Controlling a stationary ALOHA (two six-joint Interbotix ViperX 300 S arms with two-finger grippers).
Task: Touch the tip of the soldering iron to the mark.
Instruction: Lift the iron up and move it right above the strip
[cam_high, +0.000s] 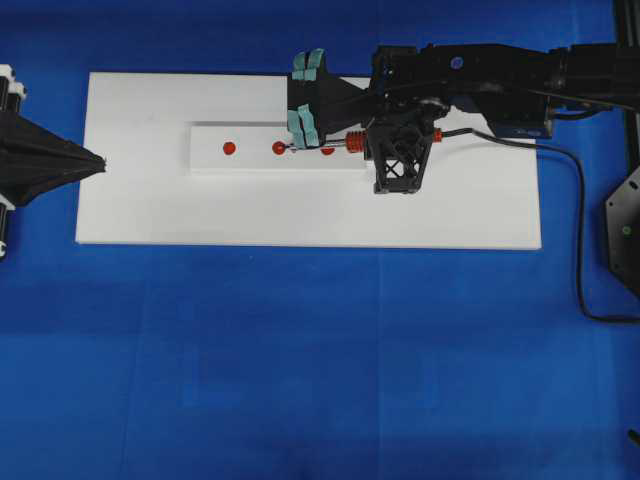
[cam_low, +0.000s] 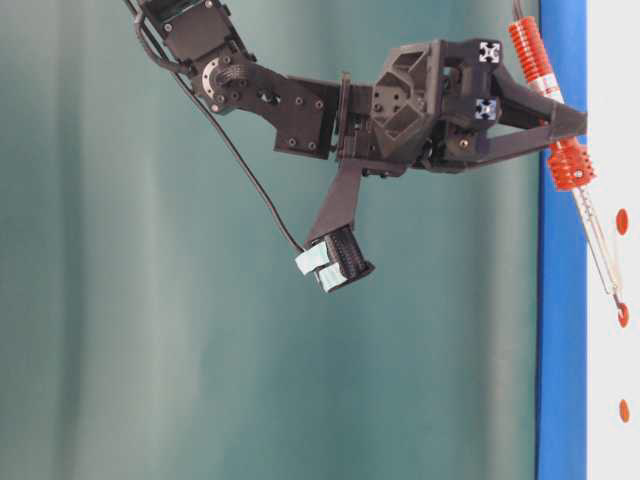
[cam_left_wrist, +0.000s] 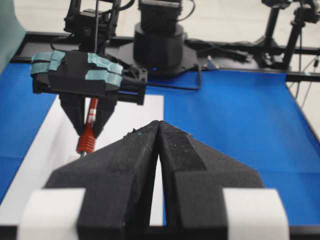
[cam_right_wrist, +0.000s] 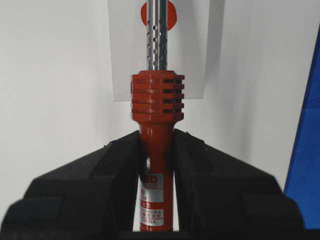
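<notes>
Right fingers (cam_right_wrist: 156, 165) clamped on soldering iron (cam_right_wrist: 156, 100), white block (cam_high: 250, 160) beneath, left fingers (cam_left_wrist: 159, 150) together, well apart

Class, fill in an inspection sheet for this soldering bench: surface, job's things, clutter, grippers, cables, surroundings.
Surface: white board on blue cloth.
Job's things: soldering iron lies over the white block; its tip sits at the middle red dot.
Clutter: nothing seen.
Grippers: right gripper shut on the iron's handle; left gripper shut, holding nothing, at the board's left end.
Cables: black cord trails right.
Surroundings: teal backdrop.
</notes>
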